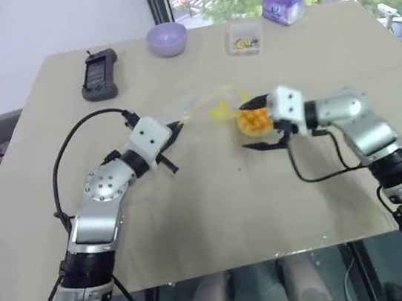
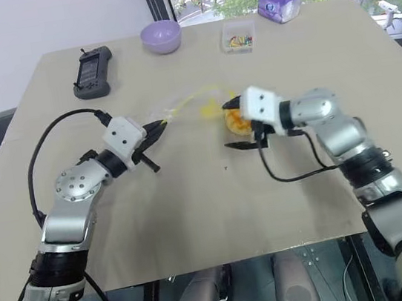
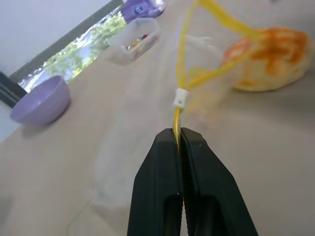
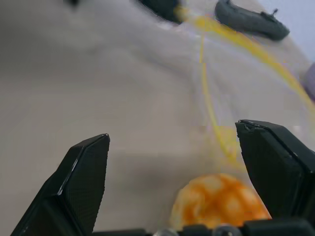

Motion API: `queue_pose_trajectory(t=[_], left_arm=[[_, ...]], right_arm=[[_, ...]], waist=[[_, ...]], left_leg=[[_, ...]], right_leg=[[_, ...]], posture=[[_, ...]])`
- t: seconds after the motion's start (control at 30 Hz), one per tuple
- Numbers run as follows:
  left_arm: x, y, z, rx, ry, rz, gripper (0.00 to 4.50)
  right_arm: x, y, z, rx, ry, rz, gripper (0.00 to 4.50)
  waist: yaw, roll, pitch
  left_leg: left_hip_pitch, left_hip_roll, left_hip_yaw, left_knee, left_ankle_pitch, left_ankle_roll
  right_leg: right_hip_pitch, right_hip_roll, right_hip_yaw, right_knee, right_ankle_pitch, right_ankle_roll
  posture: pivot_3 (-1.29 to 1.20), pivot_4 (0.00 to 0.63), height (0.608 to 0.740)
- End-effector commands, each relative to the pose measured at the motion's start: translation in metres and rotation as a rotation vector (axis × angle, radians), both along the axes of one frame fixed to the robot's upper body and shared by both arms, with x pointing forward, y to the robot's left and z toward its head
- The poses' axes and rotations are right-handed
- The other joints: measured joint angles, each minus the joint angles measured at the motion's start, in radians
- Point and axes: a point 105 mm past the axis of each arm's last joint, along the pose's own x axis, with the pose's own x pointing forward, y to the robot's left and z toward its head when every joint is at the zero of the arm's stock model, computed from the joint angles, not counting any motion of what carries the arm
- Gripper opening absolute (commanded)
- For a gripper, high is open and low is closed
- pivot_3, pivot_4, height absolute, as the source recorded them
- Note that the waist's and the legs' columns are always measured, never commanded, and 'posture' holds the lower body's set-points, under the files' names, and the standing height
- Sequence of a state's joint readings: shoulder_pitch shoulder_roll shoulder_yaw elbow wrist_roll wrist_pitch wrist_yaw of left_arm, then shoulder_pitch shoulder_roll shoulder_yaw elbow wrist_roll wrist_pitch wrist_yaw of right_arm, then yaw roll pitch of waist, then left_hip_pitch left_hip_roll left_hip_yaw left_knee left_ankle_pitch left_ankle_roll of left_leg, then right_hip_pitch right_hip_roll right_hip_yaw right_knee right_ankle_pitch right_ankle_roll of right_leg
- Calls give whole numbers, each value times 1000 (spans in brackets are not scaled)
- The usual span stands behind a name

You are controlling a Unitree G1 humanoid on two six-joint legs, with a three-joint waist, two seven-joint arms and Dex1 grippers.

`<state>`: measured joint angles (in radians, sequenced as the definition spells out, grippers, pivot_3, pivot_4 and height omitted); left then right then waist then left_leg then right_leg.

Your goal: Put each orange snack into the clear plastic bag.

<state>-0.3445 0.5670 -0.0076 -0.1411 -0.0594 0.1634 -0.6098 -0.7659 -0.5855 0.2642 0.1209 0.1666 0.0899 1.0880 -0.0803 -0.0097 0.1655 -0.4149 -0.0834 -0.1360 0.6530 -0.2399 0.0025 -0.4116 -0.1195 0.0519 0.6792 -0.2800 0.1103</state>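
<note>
Left gripper [image 3: 181,135]: clamped on my clear plastic bag's [image 1: 206,106] yellow strip.
Right gripper [image 4: 172,162]: spread wide, straddling orange snack [image 4: 216,200], partly hidden.

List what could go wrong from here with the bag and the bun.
The left gripper pinches only the yellow strip of the clear plastic bag, so a tug might pull it free. The right gripper stands open around the orange snack; withdrawing could drag or roll it out.
</note>
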Motion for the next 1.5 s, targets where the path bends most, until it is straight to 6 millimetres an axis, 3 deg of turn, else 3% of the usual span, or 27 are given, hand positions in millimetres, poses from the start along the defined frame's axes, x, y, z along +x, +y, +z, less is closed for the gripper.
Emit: queue_pose_trajectory(t=[0.03, 0.13, 0.37, 0.6, 0.87, 1.1, 1.2, 1.23, 1.33, 1.4, 1.5], left_arm=[[-3, 1, 14, -21, -67, 27, 0], [-3, 3, 15, -41, -73, 58, 0], [-3, 7, 14, -39, -71, 85, 0], [-5, 12, 15, -36, -71, 103, 0], [-7, 12, 15, -42, -67, 111, 0], [-7, 9, 14, -48, -62, 111, 0], [-7, 10, 15, -47, -62, 114, 0], [-7, 10, 15, -47, -63, 116, 0], [-7, 11, 15, -45, -62, 118, 0], [-7, 11, 15, -44, -61, 118, 0], [-6, 10, 15, -46, -60, 114, 0]], right_arm=[[7, -20, 22, 119, 72, -97, 4470], [36, -43, 13, 184, 142, -304, 4470], [63, -38, -25, 217, 335, -473, 4470], [83, -37, -37, 196, 347, -569, 4470], [63, -9, -55, 171, 545, -416, 4470], [54, -14, -88, -32, 526, -422, 4470], [56, -18, -97, -98, 479, -445, 3712], [55, -19, -100, -127, 464, -438, 3211], [54, -23, -107, -176, 441, -444, 2287], [55, -24, -108, -189, 428, -448, 1319], [58, -27, -103, -171, 418, -468, 288]], waist=[[6, 0, 0], [16, -1, 0], [15, 0, 0], [15, 0, 0], [9, 0, 0], [10, 0, -1], [11, -1, -3], [11, -1, -4], [12, -4, -9], [13, -5, -13], [14, -6, -16]], left_leg=[[0, 0, 0, 0, 0, 0], [0, 0, 0, 0, 0, 0], [0, 0, 1, 0, 0, 0], [0, 0, 1, 0, 0, 0], [0, 0, 1, 0, 0, 0], [0, 0, 1, 0, 0, 0], [0, 0, 1, 0, 0, 0], [1, 0, 1, 0, 0, 0], [1, 0, 1, 0, 0, 0], [2, 0, 1, 0, 0, 0], [2, 0, 1, 0, 0, 0]], right_leg=[[0, 0, 0, 0, 0, 0], [0, 0, 0, 0, 0, 0], [-1, -1, 1, 0, 0, 0], [-1, -1, 1, 0, 0, 0], [-1, -1, 1, 0, 0, 0], [0, -1, 1, 0, 0, 0], [0, 0, 1, 0, 0, 0], [0, 0, 1, 0, 0, 0], [0, -1, 1, 0, 0, 0], [1, -1, 0, 0, 0, 0], [1, -1, 0, 0, 0, 0]], posture=[[0, 150, 740], [0, 150, 740], [0, 150, 740], [0, 150, 740], [0, 150, 740], [0, 150, 740], [0, 150, 740], [0, 150, 740], [0, 150, 740], [0, 150, 740], [0, 150, 740]])
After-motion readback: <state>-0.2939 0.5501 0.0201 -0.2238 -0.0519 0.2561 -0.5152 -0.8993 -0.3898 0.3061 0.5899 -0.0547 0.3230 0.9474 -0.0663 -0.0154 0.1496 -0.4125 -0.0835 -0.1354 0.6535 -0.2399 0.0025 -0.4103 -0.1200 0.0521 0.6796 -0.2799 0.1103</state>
